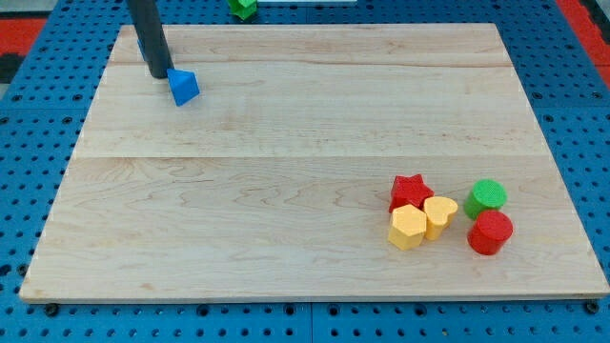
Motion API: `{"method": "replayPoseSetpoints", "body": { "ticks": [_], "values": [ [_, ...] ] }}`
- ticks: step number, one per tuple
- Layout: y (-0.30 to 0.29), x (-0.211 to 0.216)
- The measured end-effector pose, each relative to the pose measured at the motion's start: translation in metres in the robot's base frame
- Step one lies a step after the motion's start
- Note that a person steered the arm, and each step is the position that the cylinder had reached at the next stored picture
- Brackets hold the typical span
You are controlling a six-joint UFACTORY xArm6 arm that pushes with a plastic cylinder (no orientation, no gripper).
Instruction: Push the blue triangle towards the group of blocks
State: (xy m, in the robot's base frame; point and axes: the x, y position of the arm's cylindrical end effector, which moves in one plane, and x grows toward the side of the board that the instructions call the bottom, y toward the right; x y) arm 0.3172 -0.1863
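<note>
Upper left of the frame, my tip (158, 74) touches the blue triangle (184, 86); the rod has no jaws, and the group (448, 215) sits lower right.

Looks like a robotics lab bench to me: a pale wooden board (315, 143) sits on a blue perforated pegboard-style table (29, 124) with rows of mounting holes.

Blocks: two red (411, 190) (490, 232), two yellow (408, 227) (440, 212), two green (486, 197) (242, 8) (one off-board), one blue triangle (184, 86).

Bare board (286, 171) lies between blue triangle (184, 86) and the blocks.
</note>
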Motion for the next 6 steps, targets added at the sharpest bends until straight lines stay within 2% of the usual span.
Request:
{"method": "replayPoseSetpoints", "body": {
  "ticks": [1,2,3,4,5,6],
  "values": [
    [0.101,0.042],
    [0.114,0.051],
    [0.065,0.043],
    [0.095,0.065],
    [0.228,0.109],
    [0.243,0.122]
  ]
}}
